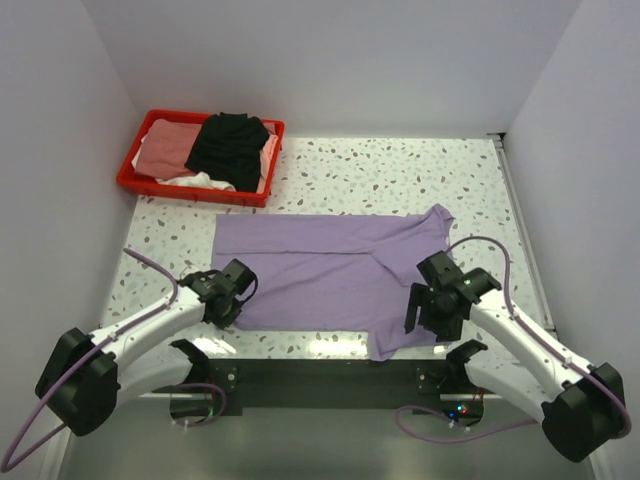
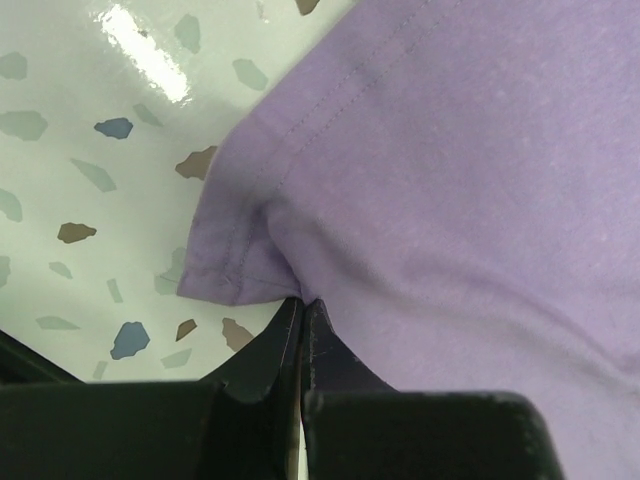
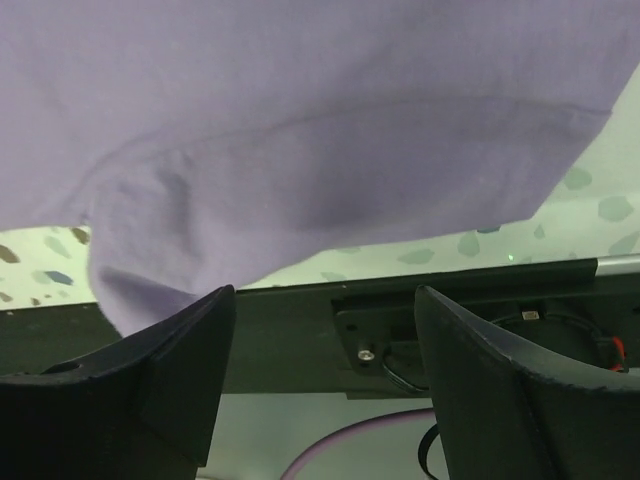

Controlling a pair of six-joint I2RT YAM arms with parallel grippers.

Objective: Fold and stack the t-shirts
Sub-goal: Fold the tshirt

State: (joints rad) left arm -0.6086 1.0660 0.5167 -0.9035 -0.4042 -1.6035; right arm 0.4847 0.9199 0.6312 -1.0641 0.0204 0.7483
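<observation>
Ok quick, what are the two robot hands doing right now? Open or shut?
Left gripper: shut, pinching the purple t-shirt at its corner.
Right gripper: open, holding nothing.

lab-type robot test cell. plain white walls (image 1: 330,60) enclose a speckled table (image 1: 400,170) on three sides; left arm (image 1: 150,335) and right arm (image 1: 520,345) bolted to a black base plate (image 1: 320,385); purple cables (image 1: 152,266) exposed.

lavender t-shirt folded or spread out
Spread out: the lavender t-shirt lies flat and wide across the table. Middle crease: cannot tell if a fold.
</observation>
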